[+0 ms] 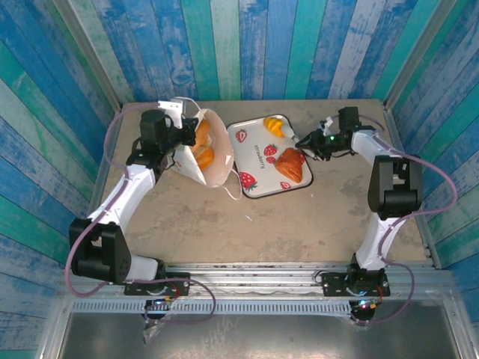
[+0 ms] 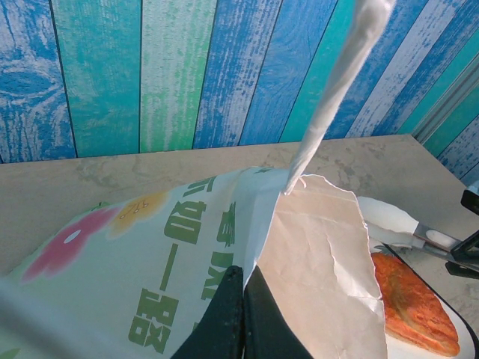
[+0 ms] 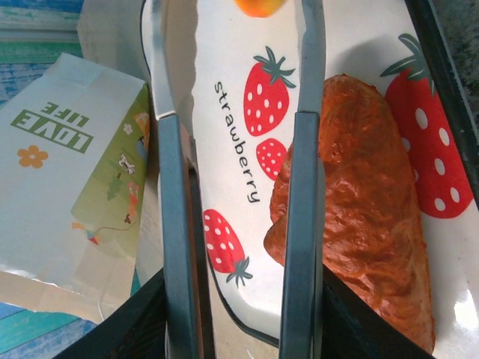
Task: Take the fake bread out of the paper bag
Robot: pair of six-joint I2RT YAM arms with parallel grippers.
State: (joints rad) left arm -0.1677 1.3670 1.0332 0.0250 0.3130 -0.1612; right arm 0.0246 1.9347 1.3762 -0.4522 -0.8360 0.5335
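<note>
White paper bag (image 1: 217, 161), far left, is clamped at its rim by the left gripper (image 2: 243, 288), leaving glossy orange toy buns (image 1: 203, 155) reachable for the metal tongs (image 3: 303, 187) gripped by the right gripper (image 1: 314, 141).

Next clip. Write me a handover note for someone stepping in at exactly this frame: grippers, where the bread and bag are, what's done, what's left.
Left gripper: shut on the rim of the paper bag, holding its mouth open.
Right gripper: grips the metal tongs over the strawberry tray. The tong arms are apart, tips by the yellow-orange piece; contact unclear.
Done: that piece and the brown croissant lie on the tray.
Left: two orange buns show inside the bag.
</note>
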